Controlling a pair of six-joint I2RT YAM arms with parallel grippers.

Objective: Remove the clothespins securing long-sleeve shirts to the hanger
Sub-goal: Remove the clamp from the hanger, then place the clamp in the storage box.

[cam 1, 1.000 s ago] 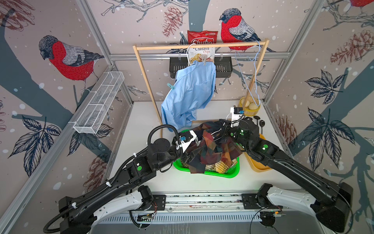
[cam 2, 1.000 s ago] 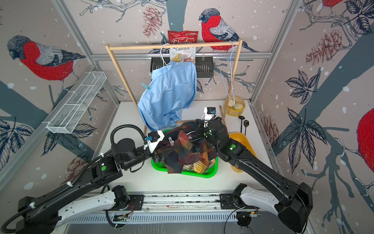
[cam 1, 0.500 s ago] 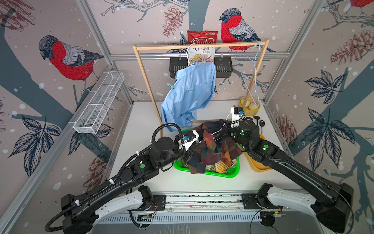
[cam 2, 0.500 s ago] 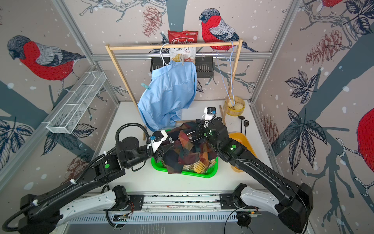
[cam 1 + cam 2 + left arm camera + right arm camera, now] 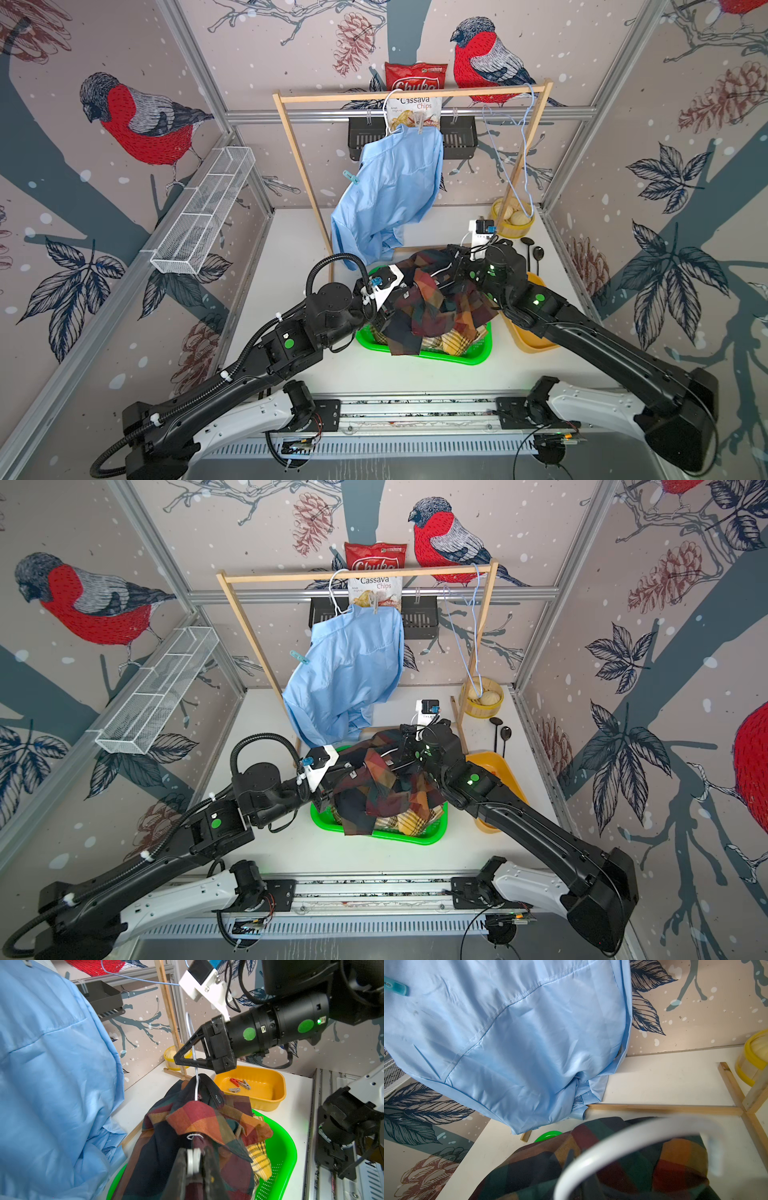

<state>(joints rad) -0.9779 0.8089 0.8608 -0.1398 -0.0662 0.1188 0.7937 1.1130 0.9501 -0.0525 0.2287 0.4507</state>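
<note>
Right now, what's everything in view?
light blue shirt: 1, on rack
dark plaid shirt: 1, over basket
yellow plaid shirt: 1, in basket
teal clothespin: 1, on blue shirt
pale clothespin: 1, at its top
tray clothespins: 3, one red, two grey
white clothespin: 1, on plaid shirt
basket: 1, green, table centre
tray: 1, orange, beside basket
rack: 1, wooden, rear
empty hanger: 1, light blue, on rack
chip bag: 1, red and white, back wall
wall bin: 1, black, back wall
wire shelf: 1, white, left wall
steamer: 1, yellow, rear corner
spoons: 2, black, beside steamer
left gripper: shut on white clothespin
right gripper: shut on white hanger
</note>
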